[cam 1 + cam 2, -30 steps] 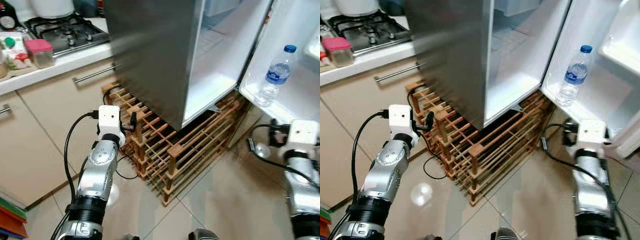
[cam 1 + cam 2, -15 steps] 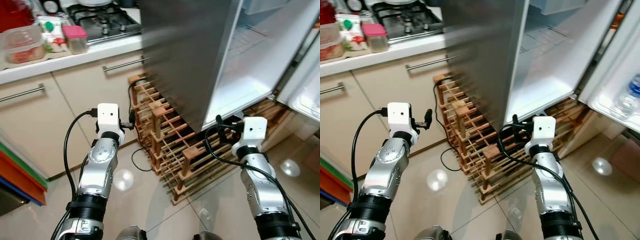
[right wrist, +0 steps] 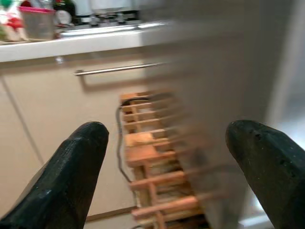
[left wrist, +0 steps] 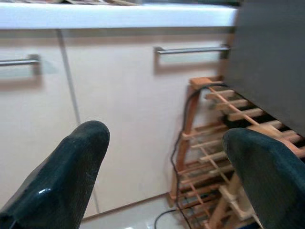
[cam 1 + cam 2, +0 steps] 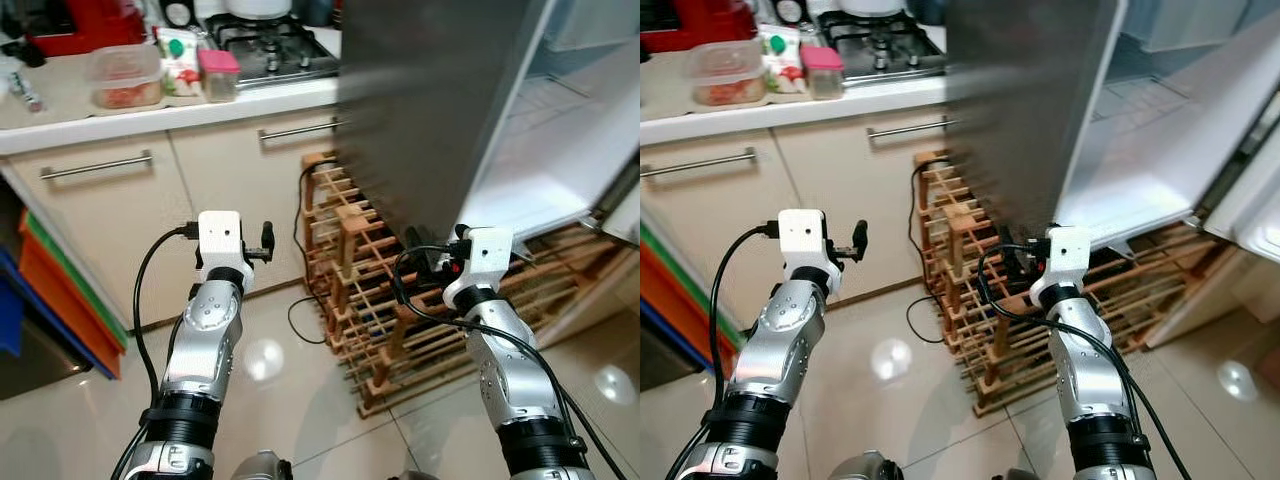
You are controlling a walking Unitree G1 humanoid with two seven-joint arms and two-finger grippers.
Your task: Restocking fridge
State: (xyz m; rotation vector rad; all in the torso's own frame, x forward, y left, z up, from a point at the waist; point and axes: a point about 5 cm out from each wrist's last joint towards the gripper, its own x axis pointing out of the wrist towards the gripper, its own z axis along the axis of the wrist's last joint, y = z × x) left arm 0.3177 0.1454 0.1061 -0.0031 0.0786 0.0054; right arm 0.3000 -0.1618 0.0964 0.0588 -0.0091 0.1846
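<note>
The fridge (image 5: 430, 110) stands on the right, its grey side toward me and its white open inside (image 5: 555, 160) beyond. My left gripper (image 5: 265, 240) is raised in front of the cream cupboards; in the left wrist view it (image 4: 167, 136) is open with nothing between its fingers (image 4: 71, 171). My right gripper (image 5: 425, 258) is held before the fridge's lower corner. In the right wrist view it (image 3: 167, 131) is open and holds nothing.
A wooden wine rack (image 5: 370, 290) sits under the fridge, with a black cable (image 5: 298, 315) on the tiled floor. The counter (image 5: 60, 115) holds a clear food box (image 5: 123, 75), a pink-lidded jar (image 5: 218, 72) and a hob (image 5: 272, 35). Orange, green and blue boards stand at the left.
The camera has swung left: the fridge door with its water bottle has left the picture and more of the counter shows. Both arms stay raised and open.
</note>
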